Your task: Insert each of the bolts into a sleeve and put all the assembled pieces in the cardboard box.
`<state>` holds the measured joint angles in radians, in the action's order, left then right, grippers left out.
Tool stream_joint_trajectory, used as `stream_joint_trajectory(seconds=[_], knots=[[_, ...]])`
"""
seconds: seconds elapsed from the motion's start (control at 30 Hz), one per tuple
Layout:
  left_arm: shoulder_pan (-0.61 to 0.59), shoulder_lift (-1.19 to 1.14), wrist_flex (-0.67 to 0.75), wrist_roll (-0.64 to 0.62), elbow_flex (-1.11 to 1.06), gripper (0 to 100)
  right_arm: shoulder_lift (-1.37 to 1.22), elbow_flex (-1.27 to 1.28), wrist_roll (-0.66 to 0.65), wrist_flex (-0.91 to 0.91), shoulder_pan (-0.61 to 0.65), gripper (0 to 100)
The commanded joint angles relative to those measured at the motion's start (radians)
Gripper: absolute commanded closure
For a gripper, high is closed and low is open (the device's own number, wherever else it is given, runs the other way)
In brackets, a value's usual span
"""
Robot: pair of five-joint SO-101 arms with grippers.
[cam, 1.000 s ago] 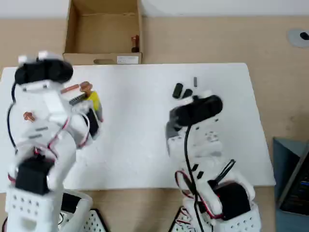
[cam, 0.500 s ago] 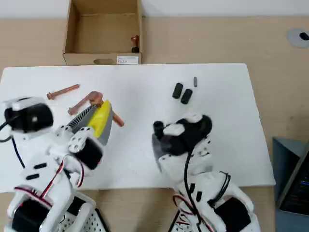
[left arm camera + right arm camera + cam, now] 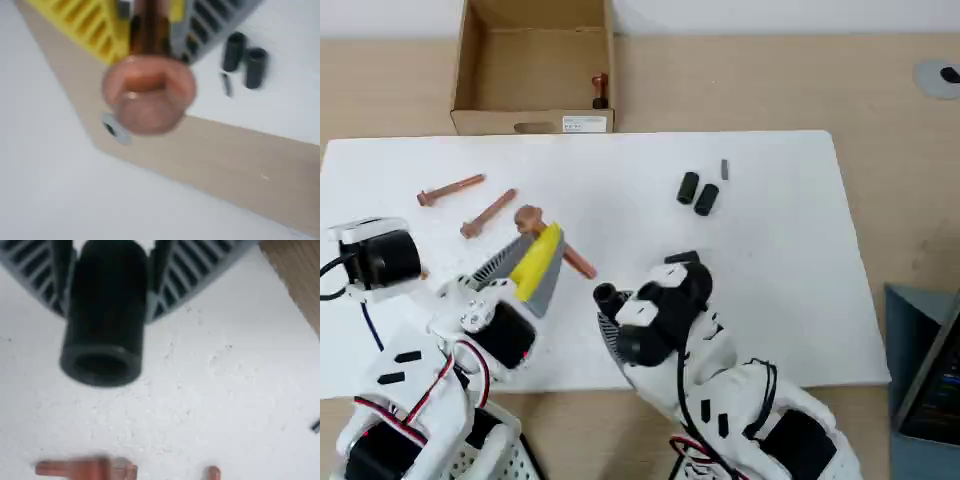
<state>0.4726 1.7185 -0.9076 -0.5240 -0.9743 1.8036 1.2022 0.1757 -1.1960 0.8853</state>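
Copper-brown, the bolt (image 3: pixel 560 248) sits clamped crosswise in the left pincer (image 3: pixel 548 246) at about 9 o'clock on the white mat (image 3: pixel 790 300). Its head points toward 11 o'clock and its shank toward 4 o'clock. Just beside that shank tip, at 6 o'clock, the right pincer (image 3: pixel 614 304) grips a black sleeve (image 3: pixel 105 325) with its open bore clear of the jaws.

1 second ago both arms were stretched out, the left over the bolts and the right by the sleeves. Since then each has pulled back to the near edge with its part, and the 2 pincers have closed toward each other. Bolt and sleeve are near but not yet touching, so I judge the pick-up done and the joining about to begin. It will need the shank lined up with the bore.

Farther out, 2 loose bolts (image 3: pixel 450 188) (image 3: pixel 488 213) lie at 10 o'clock. 2 spare sleeves (image 3: pixel 688 186) (image 3: pixel 706 199) and a small dark pin (image 3: pixel 724 169) lie at 1 o'clock. Beyond the mat, at 11 o'clock on the table (image 3: pixel 770 80), the cardboard box (image 3: pixel 462 70) holds 1 assembled piece (image 3: pixel 601 90) against its wall.
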Motion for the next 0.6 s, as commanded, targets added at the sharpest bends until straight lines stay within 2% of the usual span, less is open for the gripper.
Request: stream_joint_trajectory(seconds=[0.0,0.27,0.57], knots=[[0.031,0.001,0.023,-0.003,0.006,100,0.025,0.001,-0.044,0.026,0.008,98.9],[0.038,0.004,-0.077,-0.002,0.011,100,0.025,-0.002,-0.06,0.028,0.008,98.9],[0.089,0.004,-0.08,-0.002,-0.04,100,0.018,-0.002,-0.129,0.077,0.007,98.9]])
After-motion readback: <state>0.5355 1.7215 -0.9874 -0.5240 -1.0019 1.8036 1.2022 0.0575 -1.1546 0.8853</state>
